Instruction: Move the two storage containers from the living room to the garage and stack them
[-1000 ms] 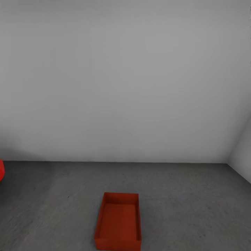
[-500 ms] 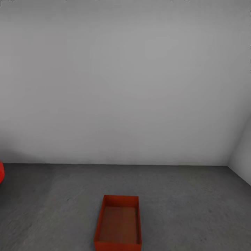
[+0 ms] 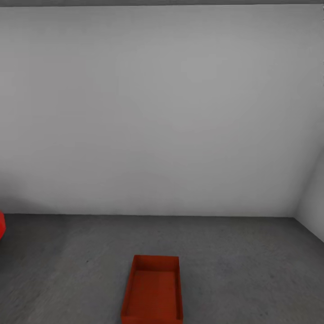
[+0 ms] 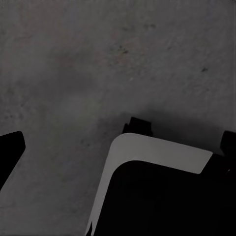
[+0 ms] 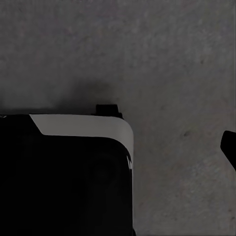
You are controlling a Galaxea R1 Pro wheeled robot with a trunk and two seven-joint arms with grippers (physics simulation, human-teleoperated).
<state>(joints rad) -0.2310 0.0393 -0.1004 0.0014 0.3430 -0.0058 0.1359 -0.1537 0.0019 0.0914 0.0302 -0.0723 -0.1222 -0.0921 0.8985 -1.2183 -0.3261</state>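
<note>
Orange-red: 1 storage container (image 3: 152, 291) sits on your garage's concrete floor (image 3: 234, 265); grippers' states, cannot tell.

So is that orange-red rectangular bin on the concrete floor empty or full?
Empty: the orange-red rectangular bin sits upright, its bare inside bottom showing.

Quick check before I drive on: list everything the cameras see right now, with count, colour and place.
storage container: one, orange-red, open-topped and empty, on the floor at the bottom centre of the head view.
floor: one, dark grey rough concrete, under the container; also seen by both wrist cameras.
walls: two, plain white-grey, one straight ahead, one meeting it at the right corner.
red object: one, cut off at the head view's left edge; cannot tell what it is.
robot base: black with a light grey corner panel, seen from both wrist cameras.
</note>
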